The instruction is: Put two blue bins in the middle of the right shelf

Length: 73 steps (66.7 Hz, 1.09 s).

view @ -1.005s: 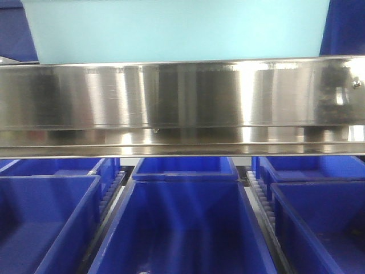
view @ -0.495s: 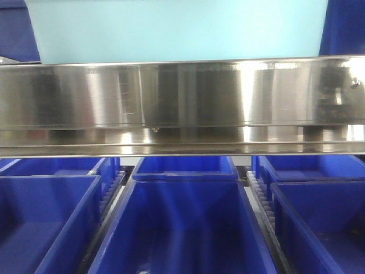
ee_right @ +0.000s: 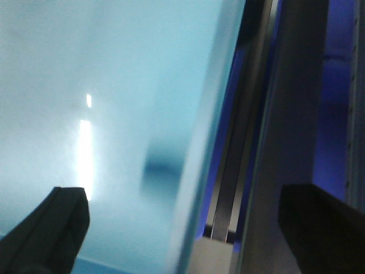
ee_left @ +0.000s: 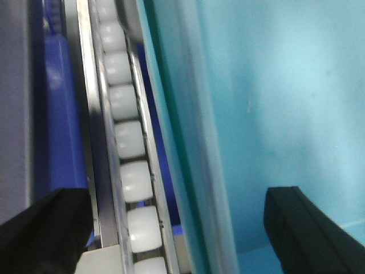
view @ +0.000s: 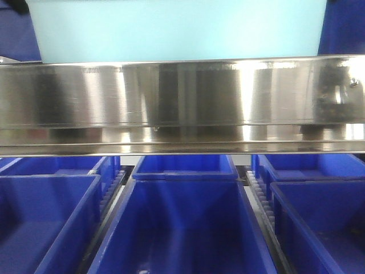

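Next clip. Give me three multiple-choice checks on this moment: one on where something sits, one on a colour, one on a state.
1. In the front view, where is the pale blue bin relative to the steel rail?
A) below it
B) above it
C) left of it

2. What colour are the lower bins, under that rail?
A) dark blue
B) red
C) green

3. How do the fingers of the left end effector stand?
A) pressed together
B) clamped on a roller
C) wide apart

Answers:
1 B: the bin's wall rises over the rail's top edge.
2 A: every bin under the rail is deep blue.
3 C: the left wrist view shows the two black fingers at opposite edges, with the bin's rim and the roller track between them.
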Available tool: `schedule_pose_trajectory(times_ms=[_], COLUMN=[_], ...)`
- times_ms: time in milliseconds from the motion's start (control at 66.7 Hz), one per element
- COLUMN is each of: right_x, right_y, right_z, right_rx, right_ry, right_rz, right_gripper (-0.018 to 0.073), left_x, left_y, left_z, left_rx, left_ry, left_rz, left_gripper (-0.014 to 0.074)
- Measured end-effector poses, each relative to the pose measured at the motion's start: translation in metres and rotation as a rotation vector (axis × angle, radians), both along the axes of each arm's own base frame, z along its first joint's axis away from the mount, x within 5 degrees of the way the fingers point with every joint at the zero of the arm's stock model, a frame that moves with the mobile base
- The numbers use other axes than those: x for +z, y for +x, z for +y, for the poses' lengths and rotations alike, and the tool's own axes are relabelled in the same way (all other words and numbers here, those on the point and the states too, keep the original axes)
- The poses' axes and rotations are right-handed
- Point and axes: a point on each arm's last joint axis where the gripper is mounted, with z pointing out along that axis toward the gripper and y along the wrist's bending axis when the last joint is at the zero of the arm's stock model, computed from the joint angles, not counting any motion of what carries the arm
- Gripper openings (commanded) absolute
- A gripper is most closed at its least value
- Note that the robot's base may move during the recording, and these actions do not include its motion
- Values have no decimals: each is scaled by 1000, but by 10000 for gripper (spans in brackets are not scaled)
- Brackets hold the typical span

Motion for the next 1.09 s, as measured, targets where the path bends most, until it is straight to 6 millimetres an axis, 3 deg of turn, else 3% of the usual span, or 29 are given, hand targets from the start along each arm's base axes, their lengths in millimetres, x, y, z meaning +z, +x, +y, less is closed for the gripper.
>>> schedule_pose_trajectory(times_ms=[120,300,345,855,975,1095], right_x=[-10,-9,-9,-2,15,46], right_y=[0,-1,-2,-7,-16,-28], right_z=[1,2,2,3,0,-4], right_rx=[-6,-8,-4,-6,-11,-12], right_ry=[13,27,39,56,77,110], right_rz=[19,10,12,-14,-62,-156], right_gripper=[400,-74,-170,-154,-154,-154], left_x=[-5,-5,-5,-3,7,32], left_y=[0,1,1,-1,-11,-28], left_z=[-1,-2,-2,-2,0,4], left_rx=[-3,-4,-4,-3,-3,3], left_ry=[-6,-15,-5,-10,-28,-60], left_rz=[4,-9,-10,-12,-26,-115], left_gripper=[337,-89,-110,-111,-111,-111])
